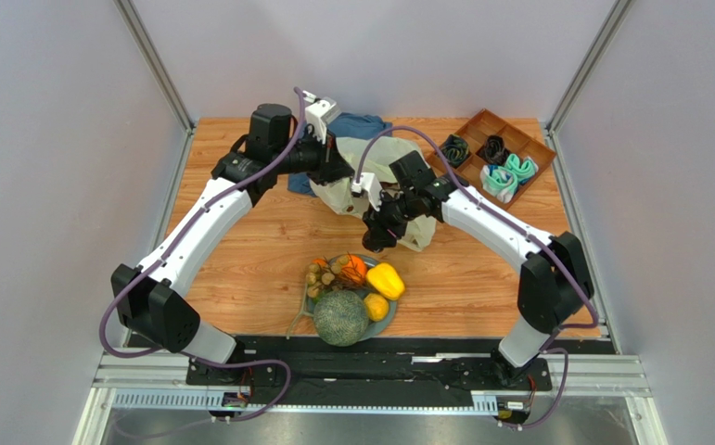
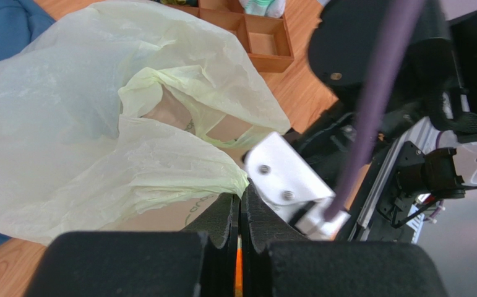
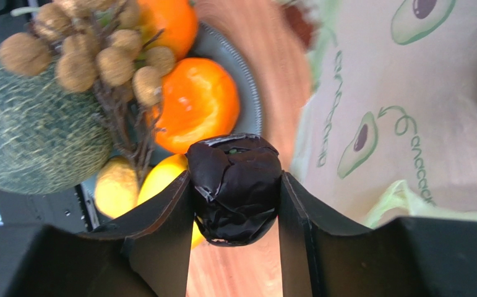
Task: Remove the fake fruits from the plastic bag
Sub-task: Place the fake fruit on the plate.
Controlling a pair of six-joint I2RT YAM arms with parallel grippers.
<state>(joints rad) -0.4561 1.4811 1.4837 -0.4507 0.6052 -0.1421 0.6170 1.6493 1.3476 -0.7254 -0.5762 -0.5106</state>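
Overhead, both arms are reaching toward the rear middle of the table (image 1: pixel 240 260), where the plastic bag (image 1: pixel 384 153) is lying crumpled, partly over a blue cloth (image 1: pixel 363 125). The left gripper (image 1: pixel 337 172) is sitting at the bag's left edge. The right gripper (image 1: pixel 376 232) is hanging at the bag's near side, between it and a plate (image 1: pixel 390 320) by the front edge. Resting on that plate: the melon (image 1: pixel 340 318), oranges (image 1: pixel 376 307), a yellow piece (image 1: pixel 385 280) and tan pieces (image 1: pixel 319 275). A wooden tray (image 1: pixel 479 128) holding rolled socks (image 1: pixel 509 174) is standing at the rear right, apart from the bag. Left wrist view: the jaws of the left gripper (image 2: pixel 239 201) are pressing together with no gap. The bag (image 2: pixel 86 111) is billowing just ahead, mouth gaping, its edge running up to the fingertips; whether film is caught between them, cannot tell. Right wrist view: the right gripper (image 3: pixel 236 179) is clamping a dark glossy fruit (image 3: pixel 234 198), one finger on each side, in front of the plate (image 3: pixel 251 105) rim. Behind it are showing the oranges (image 3: pixel 197 102), tan pieces (image 3: pixel 98 55), melon (image 3: pixel 30 130) and yellow piece (image 3: pixel 117 185). To the right, avocado-printed beige material (image 3: pixel 408 93) is lying with a fold of the bag (image 3: pixel 401 198) at its lower edge.
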